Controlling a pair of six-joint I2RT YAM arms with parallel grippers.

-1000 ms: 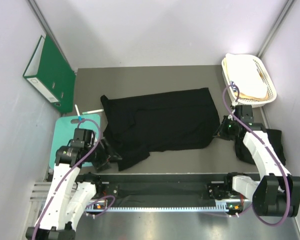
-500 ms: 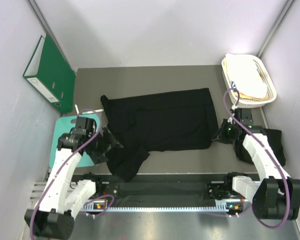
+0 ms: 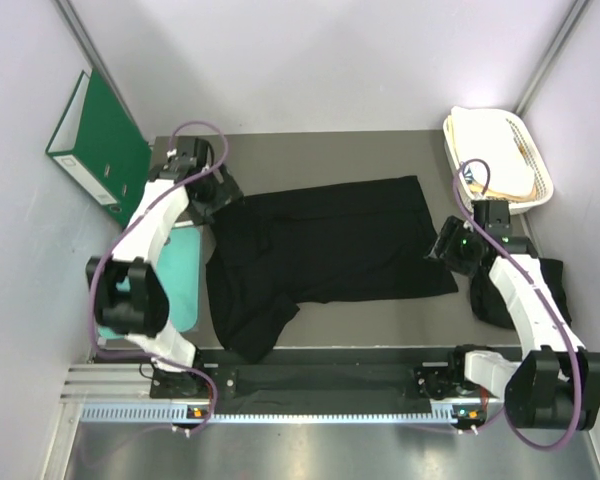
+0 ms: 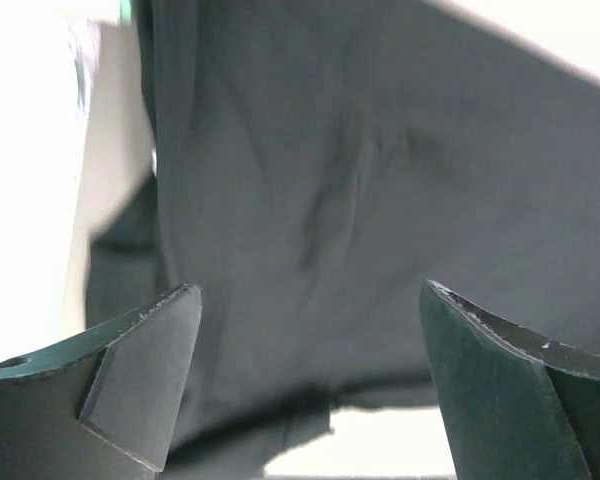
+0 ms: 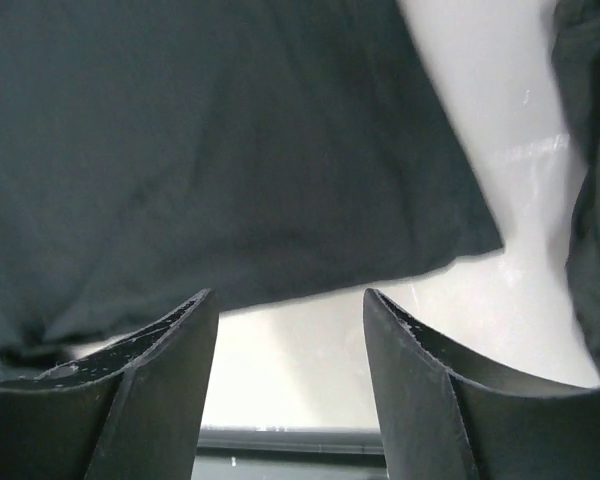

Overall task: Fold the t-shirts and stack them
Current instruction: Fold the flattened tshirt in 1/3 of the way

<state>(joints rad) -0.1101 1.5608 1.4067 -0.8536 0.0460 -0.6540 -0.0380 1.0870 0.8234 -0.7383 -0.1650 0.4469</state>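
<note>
Top external: right arm (image 3: 515, 290) partly hides a crumpled t-shirt (image 3: 555, 285) right of the spread t-shirt (image 3: 330, 245) on the counter (image 3: 380, 150). Left claw (image 3: 223, 196), wide open, empty, over its far-left corner; right claw (image 3: 446, 250), parted, empty, at its right edge.

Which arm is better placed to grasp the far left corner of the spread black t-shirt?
Left, probably. The left hand, open, is above that corner of the spread black cloth t-shirt; the right hand is at its right edge, across the cloth.

We see one black t-shirt (image 3: 330, 245) spread mid-table (image 3: 380, 150), its near-left corner rumpled; a second black t-shirt (image 3: 552, 278) lies bunched at the right edge.
</note>
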